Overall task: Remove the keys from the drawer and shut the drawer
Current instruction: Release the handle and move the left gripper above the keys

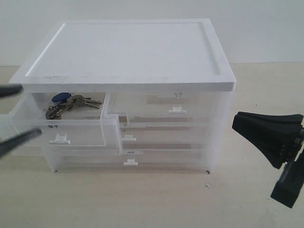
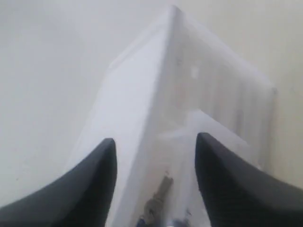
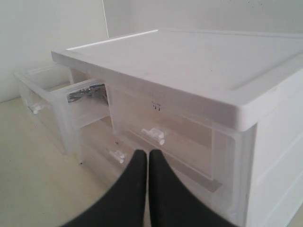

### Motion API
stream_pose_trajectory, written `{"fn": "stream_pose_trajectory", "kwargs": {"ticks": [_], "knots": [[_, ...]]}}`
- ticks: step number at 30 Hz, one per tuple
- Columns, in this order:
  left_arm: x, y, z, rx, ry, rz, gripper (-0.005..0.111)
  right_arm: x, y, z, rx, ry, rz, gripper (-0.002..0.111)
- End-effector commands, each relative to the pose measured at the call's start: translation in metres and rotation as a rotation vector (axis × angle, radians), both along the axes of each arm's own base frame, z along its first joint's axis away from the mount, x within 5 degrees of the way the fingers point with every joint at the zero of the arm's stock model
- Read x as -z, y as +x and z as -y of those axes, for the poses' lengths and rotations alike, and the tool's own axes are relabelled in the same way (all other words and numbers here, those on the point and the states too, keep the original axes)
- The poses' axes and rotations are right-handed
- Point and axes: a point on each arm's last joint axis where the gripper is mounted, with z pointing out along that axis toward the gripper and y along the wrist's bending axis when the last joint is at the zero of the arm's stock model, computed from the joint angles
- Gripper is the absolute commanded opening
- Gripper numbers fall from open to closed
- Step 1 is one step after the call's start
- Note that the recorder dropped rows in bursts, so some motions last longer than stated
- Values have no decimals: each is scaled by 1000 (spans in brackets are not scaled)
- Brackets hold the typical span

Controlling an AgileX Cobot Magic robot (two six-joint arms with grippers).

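The drawer (image 1: 80, 130) at the cabinet's upper left stands pulled out, with its white handle (image 1: 59, 139) and dark-character label facing front. The keys (image 1: 71, 103) lie inside it, blue fob toward the back. My left gripper (image 1: 31, 110) is open at the drawer's left end, one finger above the rim and one lower by the front. In the left wrist view its fingers (image 2: 102, 165) straddle the blurred keys (image 2: 158, 198). My right gripper (image 1: 236, 123) is shut and empty, right of the cabinet. The right wrist view shows it (image 3: 147, 152) before the closed drawers, with the keys (image 3: 85, 92) and open drawer (image 3: 47, 113) beyond.
The white cabinet top (image 1: 128, 52) overhangs the back of the open drawer. A closed half-width drawer (image 1: 175, 107) sits to its right, and two full-width drawers (image 1: 130, 163) lie below. The cabinet stands on a beige table (image 1: 142, 199) in front of a white wall.
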Motion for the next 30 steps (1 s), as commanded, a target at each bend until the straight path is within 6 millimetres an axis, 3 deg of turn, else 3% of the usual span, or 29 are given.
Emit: {"fn": "stream_pose_trajectory", "kwargs": {"ticks": [1,5,8,11,14,19,23,30], "knots": [[-29,3,-3,-76,-266,-83,48,-1,0,-1,-6,-2,10,0],[-43,17,18,-9,-346,-256,34,-1,1,0,-3,-3,8,0],[-50,35,44,67,-320,-421,32,-1,1,0,8,-4,3,0],[-50,49,67,120,-69,-672,32,0,2,1,16,-13,-3,0],[-56,68,79,24,192,-884,34,1,2,1,20,-14,-5,0],[-74,83,82,53,416,-779,45,1,2,1,20,-14,-5,0],[-60,86,61,-10,723,-719,48,1,2,1,20,-14,-5,0],[-37,88,53,-57,800,-680,48,0,2,1,17,-10,-2,0]]}}
